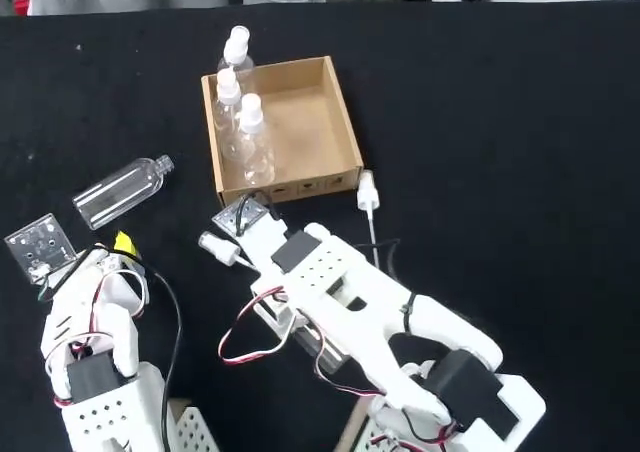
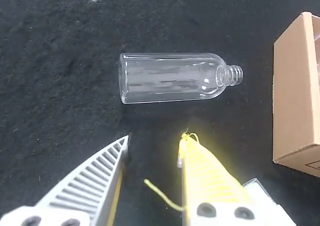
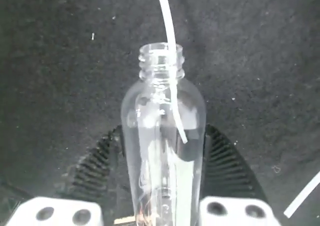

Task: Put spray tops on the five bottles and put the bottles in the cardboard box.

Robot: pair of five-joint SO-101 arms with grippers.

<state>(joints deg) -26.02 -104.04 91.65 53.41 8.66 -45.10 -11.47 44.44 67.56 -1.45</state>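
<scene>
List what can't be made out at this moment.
High view: the arm mostly hides the bottle in the right claw.
Right wrist view: that bottle's base is cut off by the edge; whether the white tube enters its neck is unclear.
Left wrist view: the edge cuts off the inside of the cardboard box.

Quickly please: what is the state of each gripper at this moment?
Left gripper: open, holding nothing.
Right gripper: closed on a clear bottle without a top.
</scene>
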